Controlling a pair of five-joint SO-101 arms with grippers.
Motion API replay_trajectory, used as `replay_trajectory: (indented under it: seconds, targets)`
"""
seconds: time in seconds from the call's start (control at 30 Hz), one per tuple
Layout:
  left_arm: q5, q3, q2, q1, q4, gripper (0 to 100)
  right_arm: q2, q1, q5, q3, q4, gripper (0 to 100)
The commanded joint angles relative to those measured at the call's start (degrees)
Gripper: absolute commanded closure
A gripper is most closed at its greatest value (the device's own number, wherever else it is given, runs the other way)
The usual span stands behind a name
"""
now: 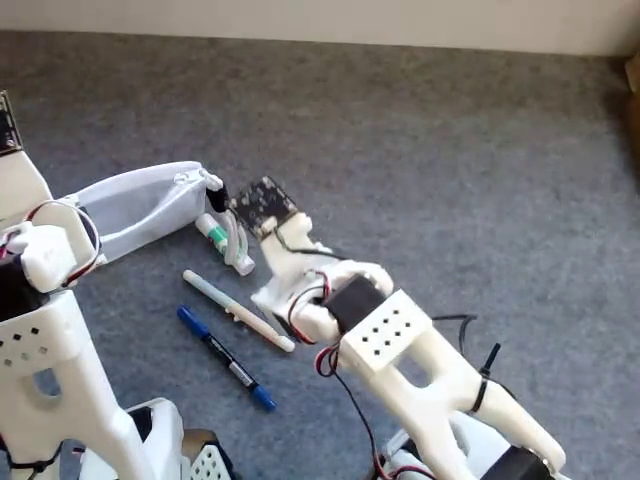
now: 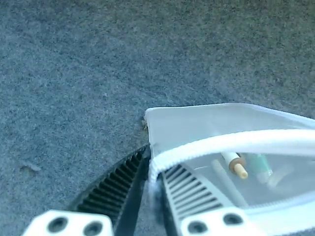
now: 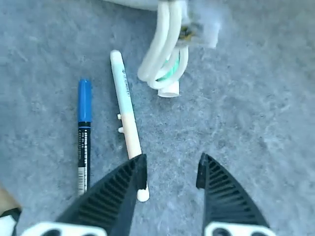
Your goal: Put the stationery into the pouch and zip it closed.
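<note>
A translucent white pouch [image 1: 140, 205] lies on grey carpet, and its white edge [image 2: 216, 142] crosses the left wrist view. My left gripper [image 2: 152, 164] is shut on that edge at the pouch's left end. A green-and-white glue stick [image 1: 214, 233] lies just outside the pouch's other end, under a white cord loop [image 3: 160, 54]. A white pen [image 1: 238, 310] and a blue pen [image 1: 225, 358] lie side by side on the carpet nearer the front. My right gripper [image 3: 170, 169] hangs open above the carpet, one fingertip by the white pen's [image 3: 125, 115] near end.
Grey carpet [image 1: 450, 150] stretches bare to the back and right. The right arm's body [image 1: 390, 340] and its cables run from the front right toward the middle. The left arm's base [image 1: 50, 380] stands at the front left.
</note>
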Motion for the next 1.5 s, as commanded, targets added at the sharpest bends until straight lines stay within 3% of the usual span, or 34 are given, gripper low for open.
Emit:
replay_trajectory:
  seconds: [0.0,0.17,0.53,0.73,0.9,1.47]
  targets:
    - [0.9,-0.2,-2.0,-0.6,-1.3,99,-0.3,-3.6,0.7,6.0,-9.5,83.7]
    - [0.9,-0.2,-2.0,-0.6,-1.3,99,-0.2,-8.3,4.7,12.2,-16.2,83.8]
    - [0.9,-0.2,-2.0,-0.6,-1.1,99,18.1,-8.1,5.1,8.2,-19.3,83.9]
    - [0.9,-0.2,-2.0,-0.6,-1.1,99,23.9,-4.5,5.5,5.3,-18.7,85.0]
    - [0.9,-0.2,-2.0,-0.6,-1.1,99,24.0,-2.9,14.2,5.1,-12.0,99.8]
    - [0.9,-0.2,-2.0,-0.6,-1.4,99,24.0,8.7,33.7,3.8,14.1,99.3]
